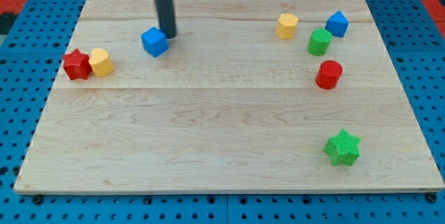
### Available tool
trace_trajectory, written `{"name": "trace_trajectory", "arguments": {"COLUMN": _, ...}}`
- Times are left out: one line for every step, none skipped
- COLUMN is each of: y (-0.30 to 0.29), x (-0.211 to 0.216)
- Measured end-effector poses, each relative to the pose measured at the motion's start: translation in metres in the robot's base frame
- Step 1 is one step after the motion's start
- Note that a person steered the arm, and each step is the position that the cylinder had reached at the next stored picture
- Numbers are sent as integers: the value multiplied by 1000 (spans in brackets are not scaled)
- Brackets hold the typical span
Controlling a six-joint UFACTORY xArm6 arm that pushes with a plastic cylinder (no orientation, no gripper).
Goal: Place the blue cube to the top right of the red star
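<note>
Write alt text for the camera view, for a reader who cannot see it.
My tip sits just right of the blue cube, which lies up and right of the red star and its yellow neighbour. Five more blocks sit toward the wooden board's right side.

Pale wooden board [208,133] with eight small coloured blocks resting on it.

Near the view's left edge a red star-shaped block [76,65] sits touching a yellow rounded block [101,62] on its right. Further right and a little higher lies a blue cube [154,42], with my tip [167,36], the end of the dark rod, resting on the board just beside its upper right. At the view's top right cluster a yellow hexagonal block [286,26], a green cylinder [319,42] and a second blue block [337,24]; a red cylinder [329,74] stands just below them. A green star-shaped block [342,147] lies alone toward the view's bottom right.
</note>
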State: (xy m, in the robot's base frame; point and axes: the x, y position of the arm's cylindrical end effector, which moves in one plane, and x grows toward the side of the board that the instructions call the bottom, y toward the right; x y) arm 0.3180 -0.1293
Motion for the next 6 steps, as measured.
{"name": "trace_trajectory", "arguments": {"y": -28, "x": 19}}
{"name": "trace_trajectory", "arguments": {"y": 30, "x": 54}}
{"name": "trace_trajectory", "arguments": {"y": 20, "x": 79}}
{"name": "trace_trajectory", "arguments": {"y": -9, "x": 69}}
{"name": "trace_trajectory", "arguments": {"y": -22, "x": 34}}
{"name": "trace_trajectory", "arguments": {"y": -57, "x": 19}}
